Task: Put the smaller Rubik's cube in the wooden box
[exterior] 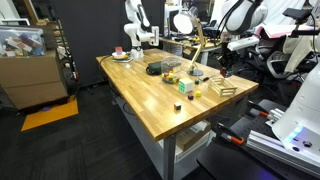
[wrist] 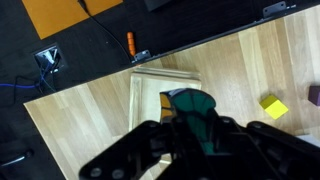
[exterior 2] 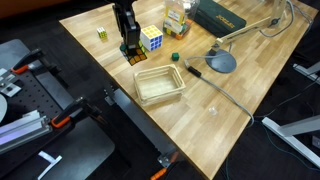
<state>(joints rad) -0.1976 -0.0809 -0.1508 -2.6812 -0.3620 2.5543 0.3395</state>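
My gripper [wrist: 190, 118] is shut on the smaller Rubik's cube [wrist: 188, 103], which shows a green face and an orange side between the fingers. The wooden box [wrist: 136, 92], a shallow light-wood tray, lies on the table right below and beyond the held cube. In both exterior views the gripper [exterior 2: 128, 49] [exterior: 225, 69] hangs above the table close to the box [exterior 2: 183, 80] [exterior: 222, 91]. The cube itself shows below the fingers in the second exterior view.
A bigger multicoloured cube [exterior 2: 151, 39] stands beside the gripper. A small yellow block [wrist: 272, 106] and a dark reddish block [wrist: 315, 95] lie to one side. A small green block [exterior 2: 174, 57], a desk lamp [exterior 2: 221, 62] and a dark case [exterior 2: 220, 18] lie beyond the box. The table edge runs close to the box.
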